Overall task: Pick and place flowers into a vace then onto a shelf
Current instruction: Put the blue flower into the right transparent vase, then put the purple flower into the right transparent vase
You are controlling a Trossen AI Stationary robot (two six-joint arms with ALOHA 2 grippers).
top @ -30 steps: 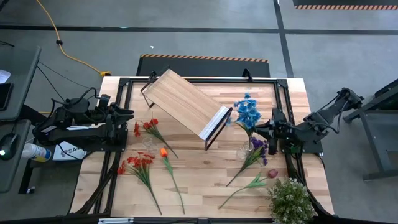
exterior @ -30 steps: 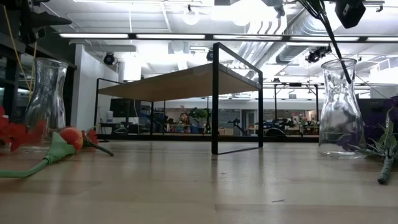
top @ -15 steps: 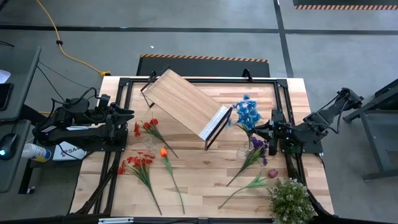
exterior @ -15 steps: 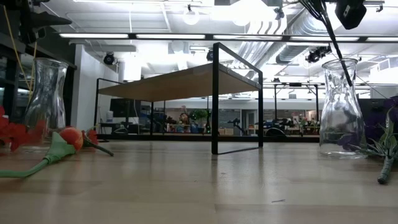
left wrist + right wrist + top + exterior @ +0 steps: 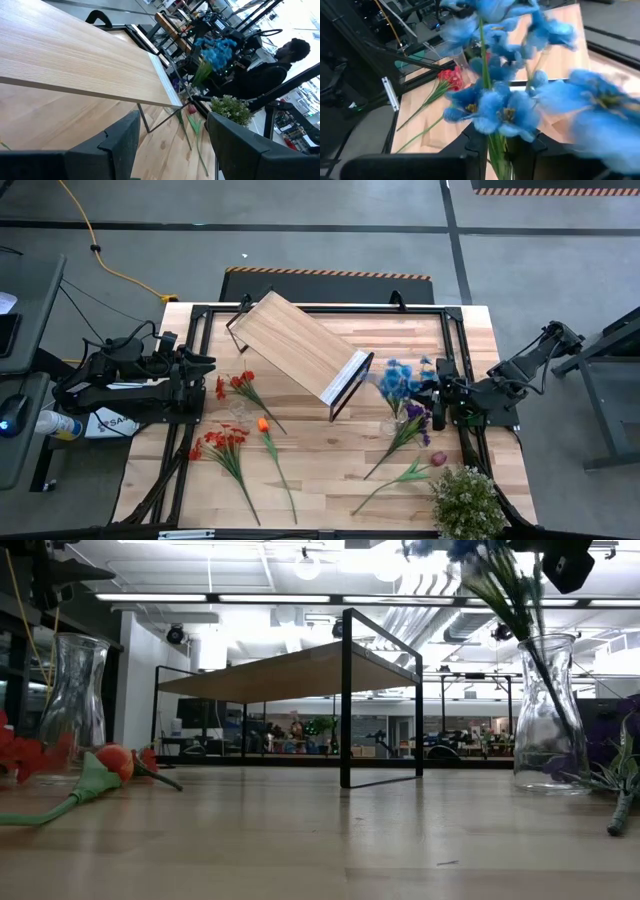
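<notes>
The right pincer (image 5: 437,392) sits at the right edge of the counter (image 5: 330,460), and its fingers are opening to let go of the stem of the blue flower (image 5: 400,378). The blooms fill most of the right wrist view, so the fingertips themselves are barely visible there. From table height the stem runs down into the clear vase (image 5: 545,715) on the right, though the flower head is cut off at the top and blurred. From above that vase is almost lost under the blooms.

The left pincer (image 5: 170,137) waits at the left side of the counter with its fingers spread apart, empty. The shelf (image 5: 300,345) stands at an angle near the middle back. A second clear vase (image 5: 72,690) stands on the left; from above it is hard to pick out. Red flowers (image 5: 222,442) and an orange tulip (image 5: 264,424) lie flat on the left half, a purple flower (image 5: 415,412) and a pink rose (image 5: 438,459) on the right half, just by a bushy green plant (image 5: 467,500) partly cut off at the front edge.
</notes>
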